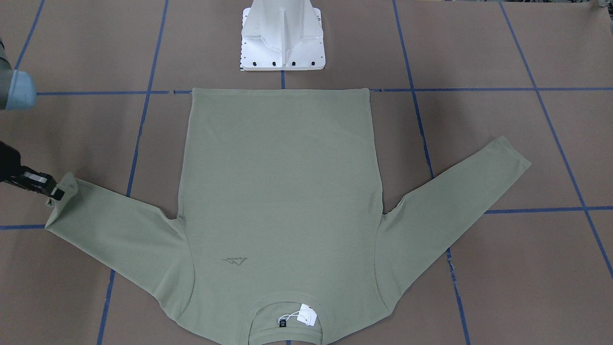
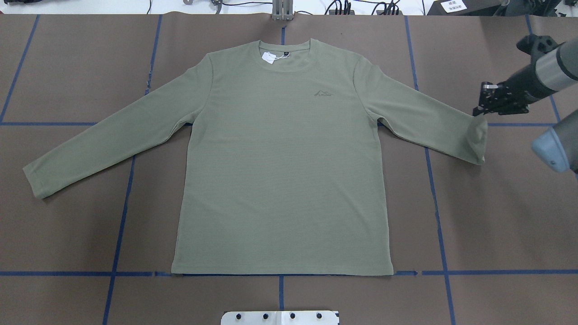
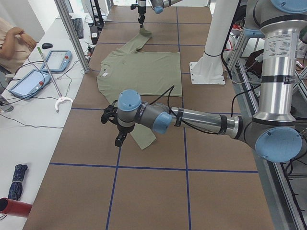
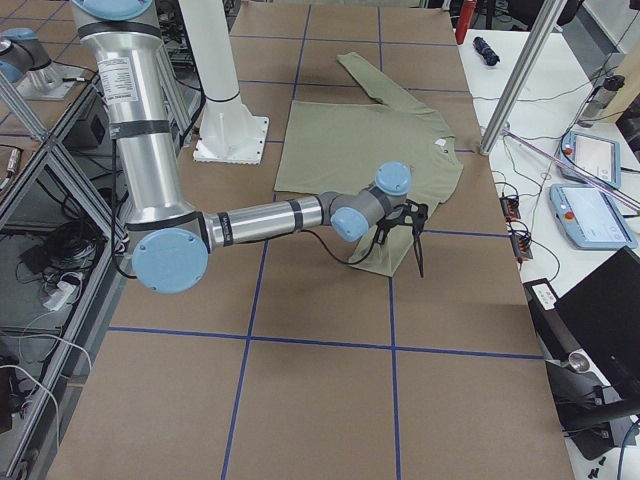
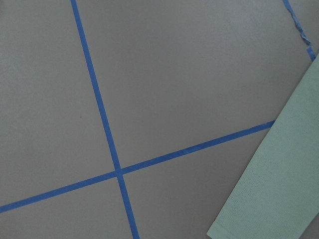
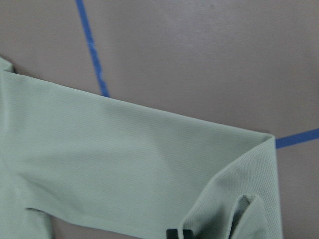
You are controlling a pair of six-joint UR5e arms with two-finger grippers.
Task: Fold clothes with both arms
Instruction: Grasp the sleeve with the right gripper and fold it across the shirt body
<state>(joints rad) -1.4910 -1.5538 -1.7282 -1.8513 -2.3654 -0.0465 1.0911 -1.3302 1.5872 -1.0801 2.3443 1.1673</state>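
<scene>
1. Jaws of the right gripper are seen closed on the right-end cuff, one corner of which is raised off the worktop; whether the left gripper is parted or closed cannot be told, as it is shown only from the side, over bare worktop just beyond the left-end cuff
2. The shirt is spread flat, front up, across the middle of the worktop, with the hem toward the robot's edge, the collar toward the operators' edge and the sleeves angled out toward the two ends
3. Only a thin pinch of cloth appears to be held; the cuff could slip free if drawn quickly, or a single layer could be taken and the sleeve opened rather than folded
4. If the sleeves are drawn unevenly, the body could be dragged askew across the tape lines and the fold spoiled
5. The fabric is read as a soft, fine-ribbed, matte knit, limp and likely to sag and crease; a small tonal logo is set on the chest, and a white hang tag lies at the collar
</scene>
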